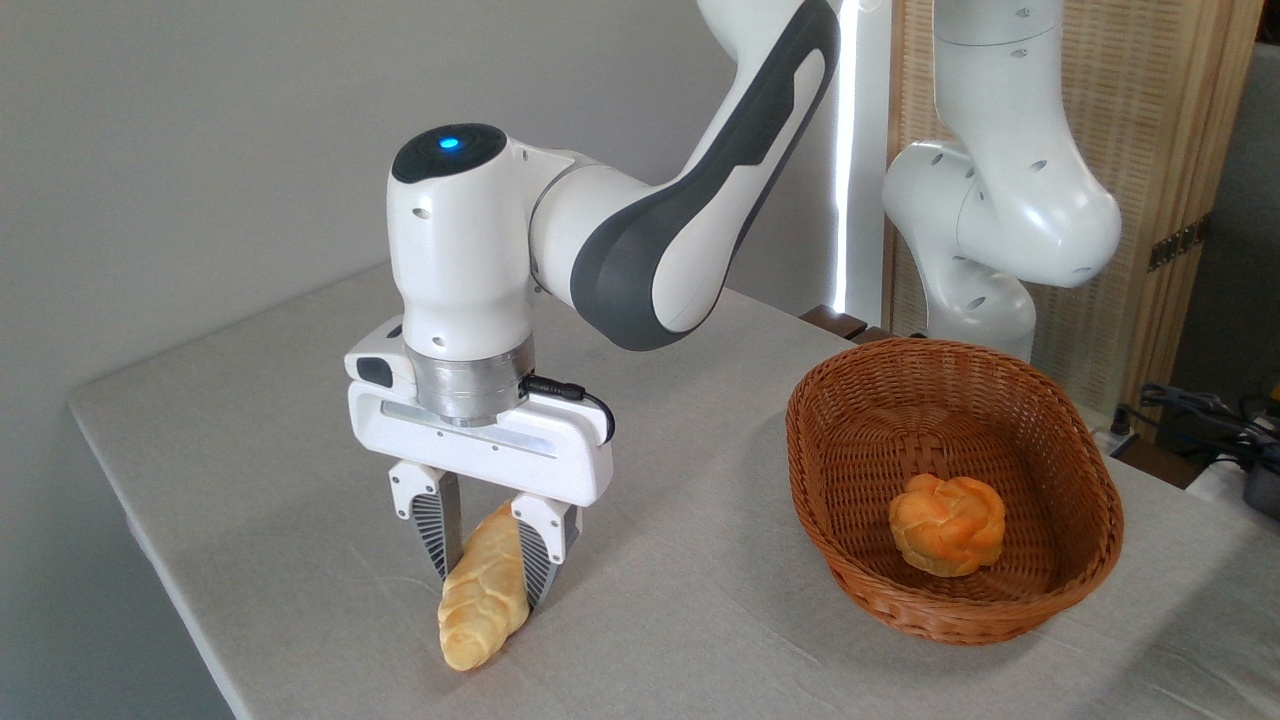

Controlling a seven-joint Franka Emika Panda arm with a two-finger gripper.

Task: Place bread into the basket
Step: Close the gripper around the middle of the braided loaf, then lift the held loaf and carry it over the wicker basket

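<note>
While open gripper (488, 555) starts closing around bread (485, 598) at near left, low end at the table (250, 420), let it grip, then lift straight, keep squeeze light, carry right to basket (830, 480), clear rim, miss bun (946, 524).

The arm (640, 250) is glossy white with dark grey inlays along its links — rounded, tube-like segments dotted with small round screw recesses. A black cap with a glowing blue light tops the wrist, and a brushed silver ring sits beneath it. A thin black cable plugs into that ring's side. The gripper (487, 560) has a flat white rectangular body and two white fingers with ribbed grey pads (430, 532).
</note>
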